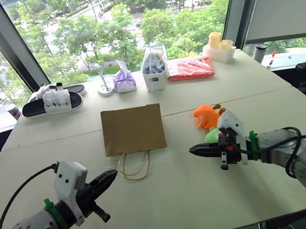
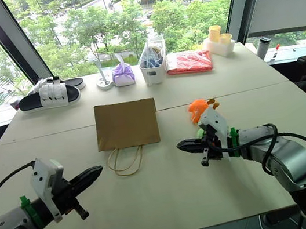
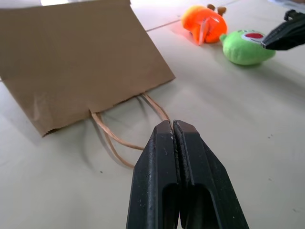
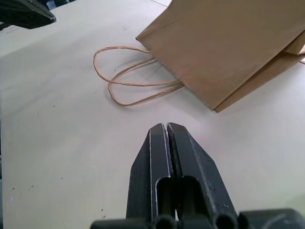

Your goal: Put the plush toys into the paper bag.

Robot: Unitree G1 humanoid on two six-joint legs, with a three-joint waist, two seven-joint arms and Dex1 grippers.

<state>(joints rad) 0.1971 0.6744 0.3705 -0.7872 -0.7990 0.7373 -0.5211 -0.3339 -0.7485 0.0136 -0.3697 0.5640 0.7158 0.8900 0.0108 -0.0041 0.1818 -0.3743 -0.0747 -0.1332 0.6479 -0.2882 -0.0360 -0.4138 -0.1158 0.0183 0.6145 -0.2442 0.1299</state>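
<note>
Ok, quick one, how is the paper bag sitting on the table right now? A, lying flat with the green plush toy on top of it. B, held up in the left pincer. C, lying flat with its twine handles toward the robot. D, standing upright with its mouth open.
C: the paper bag lies flat on the table, its twine handles spread toward the robot, with both plush toys off to its right.

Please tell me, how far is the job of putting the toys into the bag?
Nothing looks done: the orange toy and green toy lie on the table, outside the bag, which lies flat. Nothing is in hand: left gripper and right gripper are shut and empty. Left: open the bag and put both toys in.
</note>
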